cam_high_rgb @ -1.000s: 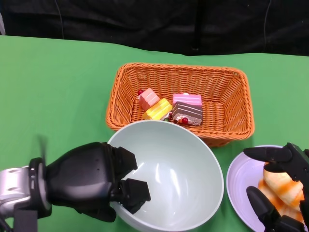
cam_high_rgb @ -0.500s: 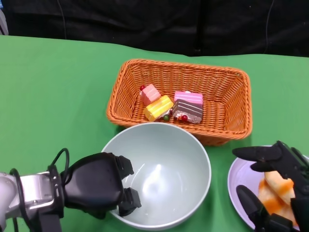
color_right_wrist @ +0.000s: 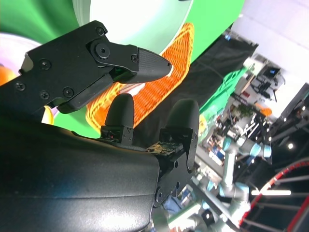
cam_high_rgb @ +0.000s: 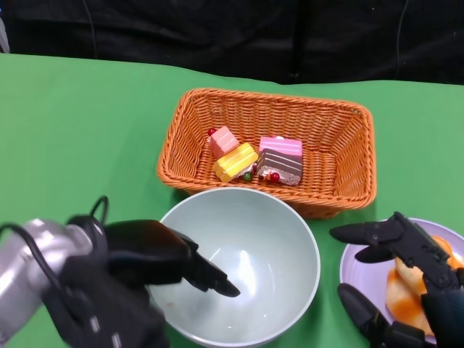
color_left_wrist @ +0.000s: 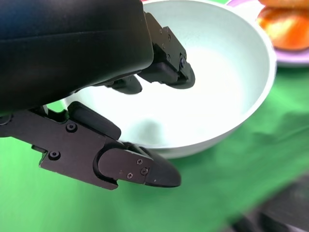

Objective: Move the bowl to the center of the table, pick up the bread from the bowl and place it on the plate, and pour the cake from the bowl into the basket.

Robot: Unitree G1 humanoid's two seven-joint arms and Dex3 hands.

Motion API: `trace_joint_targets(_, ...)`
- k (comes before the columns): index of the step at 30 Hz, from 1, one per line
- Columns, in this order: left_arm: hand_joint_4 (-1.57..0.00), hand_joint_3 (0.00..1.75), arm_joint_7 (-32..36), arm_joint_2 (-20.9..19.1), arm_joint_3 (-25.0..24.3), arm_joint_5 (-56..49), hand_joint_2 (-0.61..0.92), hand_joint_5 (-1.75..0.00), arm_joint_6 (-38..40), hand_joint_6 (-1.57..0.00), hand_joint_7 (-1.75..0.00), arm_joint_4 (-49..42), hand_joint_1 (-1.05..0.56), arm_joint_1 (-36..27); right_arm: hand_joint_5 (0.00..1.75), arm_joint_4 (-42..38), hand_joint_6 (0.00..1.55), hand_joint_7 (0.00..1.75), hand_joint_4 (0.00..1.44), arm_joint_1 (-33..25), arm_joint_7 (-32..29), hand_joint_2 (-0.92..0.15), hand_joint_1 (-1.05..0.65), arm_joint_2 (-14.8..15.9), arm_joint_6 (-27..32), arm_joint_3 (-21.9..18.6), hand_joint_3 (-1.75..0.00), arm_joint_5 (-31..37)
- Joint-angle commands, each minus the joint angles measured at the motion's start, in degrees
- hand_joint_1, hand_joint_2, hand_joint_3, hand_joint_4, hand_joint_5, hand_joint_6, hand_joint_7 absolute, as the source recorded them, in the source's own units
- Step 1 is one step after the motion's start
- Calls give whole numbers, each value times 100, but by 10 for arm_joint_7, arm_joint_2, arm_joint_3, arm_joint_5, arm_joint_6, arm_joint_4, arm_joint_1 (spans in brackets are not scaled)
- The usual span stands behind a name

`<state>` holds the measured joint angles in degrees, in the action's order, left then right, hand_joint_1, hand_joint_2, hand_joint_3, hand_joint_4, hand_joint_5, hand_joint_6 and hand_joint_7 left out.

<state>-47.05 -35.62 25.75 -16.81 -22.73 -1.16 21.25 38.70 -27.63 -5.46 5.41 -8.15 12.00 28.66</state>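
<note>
The pale green bowl (cam_high_rgb: 246,268) stands empty at the front middle of the table. My left hand (cam_high_rgb: 138,261) is at its near-left rim with fingers stretched over the inside and thumb outside; in the left wrist view the hand (color_left_wrist: 96,58) is spread apart around the bowl (color_left_wrist: 212,96) without clamping it. The bread (cam_high_rgb: 402,293) lies on the lilac plate (cam_high_rgb: 355,264) at front right. My right hand (cam_high_rgb: 424,257) hovers over it, fingers apart and holding nothing. Four cake pieces (cam_high_rgb: 280,161) lie in the orange wicker basket (cam_high_rgb: 341,138) behind the bowl.
The basket's front wall almost touches the bowl's far rim. Bare green table lies to the left and far left. A black backdrop runs along the table's far edge. The plate is close to the bowl's right side.
My left hand has let go of the bowl's rim and its fingers have spread out. The bowl now rests level. My right hand has shifted slightly left over the plate.
</note>
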Motion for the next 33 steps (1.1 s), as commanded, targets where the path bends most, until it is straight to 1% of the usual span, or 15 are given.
trace_joint_targets(1,-12,23,-152,-50,-71,253,92,-23,165,-31,-2,93,-79,-15,132,8,29,101,28,-1,32,-66,-29,28,-58,22,-72,-46)
trace_joint_targets(2,-38,18,-141,-39,-105,316,92,-36,187,-47,-9,107,-73,-34,132,5,32,102,29,0,34,-66,-28,28,-59,22,-71,-52)
trace_joint_targets(3,-50,17,-121,-25,-139,371,92,-43,206,-56,-13,124,-69,-56,131,1,34,103,30,0,34,-66,-27,28,-63,22,-71,-58)
trace_joint_targets(5,-64,18,-81,-6,-179,418,92,-51,230,-68,-17,152,-62,-86,129,-5,37,102,33,1,33,-66,-26,29,-69,22,-70,-65)
trace_joint_targets(8,-64,20,18,43,-222,432,92,-75,251,-75,-20,205,-54,-140,128,-17,40,102,37,5,28,-64,-24,26,-81,22,-73,-75)
trace_joint_targets(9,-60,23,62,72,-232,427,92,-98,251,-79,-28,222,-46,-162,128,-23,43,103,41,7,25,-61,-22,24,-88,22,-79,-84)
trace_joint_targets(11,-61,28,154,123,-244,410,90,-124,273,-72,-64,260,-34,-204,127,-32,46,104,45,7,21,-57,-20,20,-99,22,-88,-96)
trace_joint_targets(12,-62,43,198,144,-245,401,81,-132,294,-68,-82,281,-28,-224,127,-36,48,105,47,7,19,-56,-19,18,-103,23,-91,-102)
trace_joint_targets(13,-63,81,234,161,-246,396,63,-143,318,-64,-103,299,-19,-242,128,-38,49,107,49,6,19,-53,-19,16,-105,23,-96,-106)
trace_joint_targets(14,-61,104,257,171,-245,393,53,-151,335,-61,-117,313,-15,-253,129,-40,50,108,50,6,18,-51,-19,15,-107,24,-101,-109)
trace_joint_targets(17,-58,122,321,214,-229,349,49,-171,343,-53,-145,341,-9,-312,134,-50,53,110,55,3,14,-44,-17,10,-117,26,-114,-120)
trace_joint_targets(21,-65,124,373,267,-215,336,54,-174,351,-59,-149,359,-2,-379,140,-64,59,111,59,0,6,-37,-16,3,-132,29,-128,-123)
trace_joint_targets(26,-75,123,405,308,-199,344,59,-175,369,-68,-150,375,0,-432,141,-76,63,112,63,0,-3,-29,-13,-4,-147,29,-141,-124)
trace_joint_targets(29,-81,127,393,310,-191,328,58,-175,336,-71,-157,361,3,-455,144,-79,67,116,65,-4,-9,-25,-9,-12,-151,31,-148,-126)
trace_joint_targets(33,-89,137,348,301,-194,303,50,-175,229,-76,-166,294,4,-453,150,-89,75,120,73,-6,-17,-26,-4,-12,-164,25,-153,-122)
